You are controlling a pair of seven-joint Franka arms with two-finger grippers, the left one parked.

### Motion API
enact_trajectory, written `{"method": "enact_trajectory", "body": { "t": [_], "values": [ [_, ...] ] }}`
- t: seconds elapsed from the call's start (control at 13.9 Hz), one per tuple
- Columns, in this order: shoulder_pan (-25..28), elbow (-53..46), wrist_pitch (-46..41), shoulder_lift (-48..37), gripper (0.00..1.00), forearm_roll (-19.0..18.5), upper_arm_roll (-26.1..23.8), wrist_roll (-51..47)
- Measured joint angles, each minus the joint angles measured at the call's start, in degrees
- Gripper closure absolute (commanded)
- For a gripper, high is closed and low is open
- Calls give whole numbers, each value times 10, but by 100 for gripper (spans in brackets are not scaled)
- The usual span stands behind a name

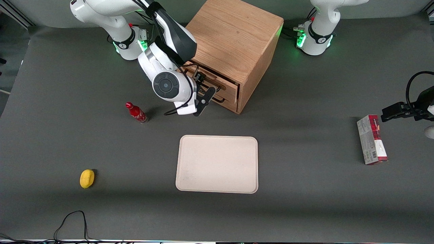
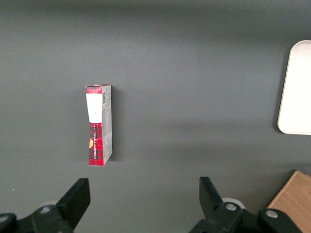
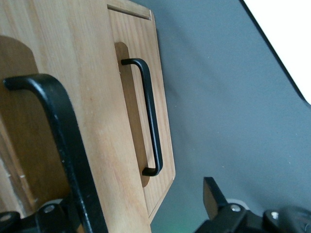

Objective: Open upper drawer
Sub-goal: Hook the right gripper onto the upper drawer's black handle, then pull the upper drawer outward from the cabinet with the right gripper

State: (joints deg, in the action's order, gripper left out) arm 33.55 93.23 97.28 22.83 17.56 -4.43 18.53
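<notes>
While the gripper [image 1: 207,96] sat at the upper drawer [image 1: 217,83], fingers spread around its black bar handle [image 3: 63,145], the drawer looked slightly pulled out, probably. Light-oak front faced the tray [image 1: 217,164]; handle ran lengthwise along it, above the lower drawer [image 3: 141,97].

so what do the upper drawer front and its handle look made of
Upper drawer: light oak-looking wood, visible grain, matte; solid or veneer is unclear. Handle: thin black bar, smooth with a slight sheen, probably painted metal. The gripper is at this handle in front of the cabinet, fingers open around the bar.
</notes>
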Motion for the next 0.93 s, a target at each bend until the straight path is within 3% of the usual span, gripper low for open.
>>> {"method": "enact_trajectory", "body": {
  "t": [0.93],
  "values": [
    [-30,-3,20,0,0,-29,5,14]
  ]
}}
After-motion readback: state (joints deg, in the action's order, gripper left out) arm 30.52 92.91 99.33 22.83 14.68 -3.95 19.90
